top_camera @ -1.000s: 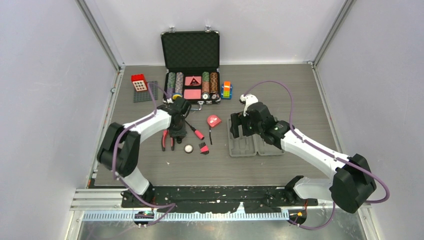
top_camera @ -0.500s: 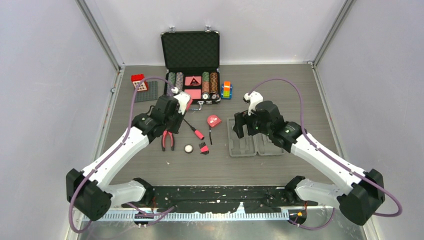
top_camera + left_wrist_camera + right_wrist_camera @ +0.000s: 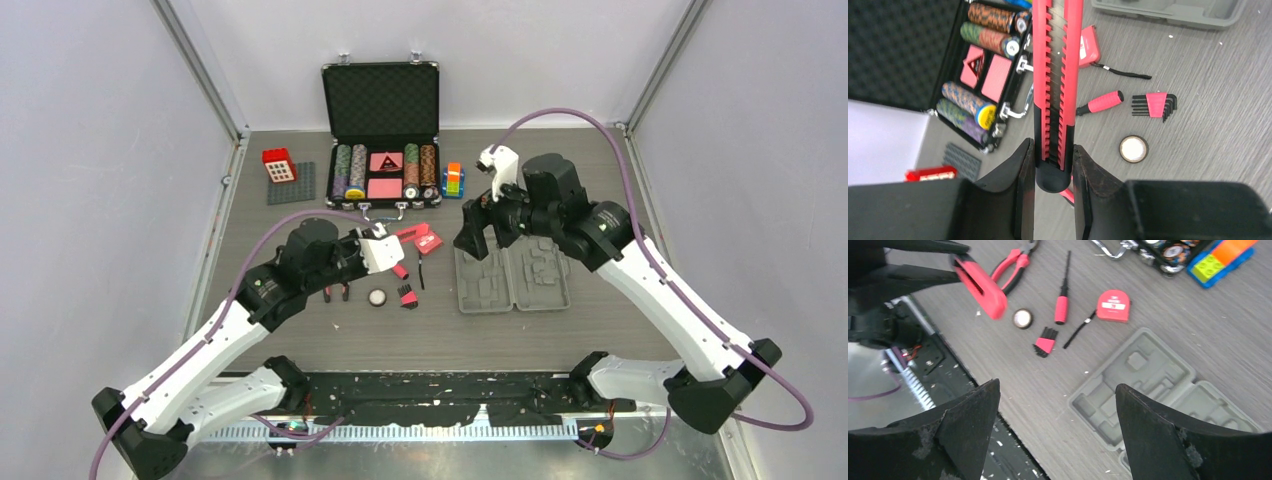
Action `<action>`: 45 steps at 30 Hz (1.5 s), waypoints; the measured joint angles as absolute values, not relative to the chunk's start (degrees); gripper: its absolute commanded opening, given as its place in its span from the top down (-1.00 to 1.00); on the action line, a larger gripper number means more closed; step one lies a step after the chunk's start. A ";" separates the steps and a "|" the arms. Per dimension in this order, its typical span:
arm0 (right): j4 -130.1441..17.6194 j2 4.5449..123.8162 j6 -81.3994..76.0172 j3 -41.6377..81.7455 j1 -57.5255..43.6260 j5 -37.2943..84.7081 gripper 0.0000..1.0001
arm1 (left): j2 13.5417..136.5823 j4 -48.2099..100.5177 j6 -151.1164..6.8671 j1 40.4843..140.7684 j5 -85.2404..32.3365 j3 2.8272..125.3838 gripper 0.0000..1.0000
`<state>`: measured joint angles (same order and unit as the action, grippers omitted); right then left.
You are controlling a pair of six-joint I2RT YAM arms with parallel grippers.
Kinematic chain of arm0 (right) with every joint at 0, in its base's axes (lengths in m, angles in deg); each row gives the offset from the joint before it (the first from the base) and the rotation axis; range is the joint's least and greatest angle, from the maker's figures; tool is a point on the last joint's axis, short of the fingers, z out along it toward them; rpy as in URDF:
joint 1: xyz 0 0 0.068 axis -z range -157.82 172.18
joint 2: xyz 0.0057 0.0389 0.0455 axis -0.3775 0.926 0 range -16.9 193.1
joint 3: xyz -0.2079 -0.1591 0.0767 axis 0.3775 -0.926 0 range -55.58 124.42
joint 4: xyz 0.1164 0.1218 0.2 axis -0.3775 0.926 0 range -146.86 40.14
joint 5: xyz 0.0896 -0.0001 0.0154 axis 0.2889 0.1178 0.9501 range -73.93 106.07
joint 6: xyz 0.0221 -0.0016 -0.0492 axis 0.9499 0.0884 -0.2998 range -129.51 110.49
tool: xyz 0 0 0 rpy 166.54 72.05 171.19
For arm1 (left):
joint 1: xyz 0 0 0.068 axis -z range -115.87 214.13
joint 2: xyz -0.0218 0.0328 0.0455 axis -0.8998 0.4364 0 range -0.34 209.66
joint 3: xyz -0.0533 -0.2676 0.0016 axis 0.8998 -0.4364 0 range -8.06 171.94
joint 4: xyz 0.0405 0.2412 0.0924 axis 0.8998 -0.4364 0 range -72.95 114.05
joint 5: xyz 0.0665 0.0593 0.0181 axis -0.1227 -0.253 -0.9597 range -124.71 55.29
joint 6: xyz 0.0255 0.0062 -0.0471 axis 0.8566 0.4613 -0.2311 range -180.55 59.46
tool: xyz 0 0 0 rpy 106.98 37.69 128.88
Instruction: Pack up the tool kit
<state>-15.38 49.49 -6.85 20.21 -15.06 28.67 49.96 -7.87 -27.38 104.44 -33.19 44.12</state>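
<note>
The left gripper [image 3: 1053, 167] has its jaws clamped on the black butt of the red-and-black knife [image 3: 1053, 75], held clear of the surface [image 3: 600, 200]; in the left wrist view the knife points to 12 o'clock. The right gripper [image 3: 1057, 387] has its jaws wide apart with nothing between them; in the top view it hangs over the 11 o'clock corner of the grey case [image 3: 512, 275]. The case lies open and flat, moulded slots up, at 3 o'clock from the loose tools. On the surface lie the pliers [image 3: 1010, 265], the screwdriver [image 3: 1062, 305], the tape measure [image 3: 1113, 305], a hex-key set [image 3: 1045, 346] and a small round disc [image 3: 1022, 318], none touching; a black chip case [image 3: 385, 150] stands open at 12 o'clock of them.
</note>
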 measured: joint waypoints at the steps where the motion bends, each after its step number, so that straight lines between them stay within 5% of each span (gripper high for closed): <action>1: -14.42 50.47 -6.87 21.61 -15.06 30.02 -0.79 | 49.94 -7.50 -25.41 104.77 -32.06 44.12 1.00; 19: -8.32 69.64 -2.94 35.84 -22.05 46.33 -0.47 | 53.52 -6.28 -7.97 114.91 -28.78 44.14 1.00; 28: -5.29 74.17 -2.89 35.81 -22.14 46.90 0.03 | 54.40 -3.35 -5.76 118.61 -29.83 44.14 1.00; 33: -4.85 74.23 -2.94 35.51 -22.27 48.05 0.54 | 54.53 -1.73 -4.84 119.63 -30.61 44.12 0.97; 37: -4.91 74.23 -2.24 34.94 -22.23 48.14 0.86 | 55.21 -1.16 -4.80 119.89 -31.40 43.92 0.44; 45: -7.73 72.22 -0.51 28.49 -20.83 44.05 0.89 | 56.47 5.31 -11.97 120.07 -37.17 41.58 -0.61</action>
<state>-7.73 72.22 -0.51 28.49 -20.83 44.05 56.47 5.31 -11.97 120.07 -37.17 41.58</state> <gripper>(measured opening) 0.226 0.658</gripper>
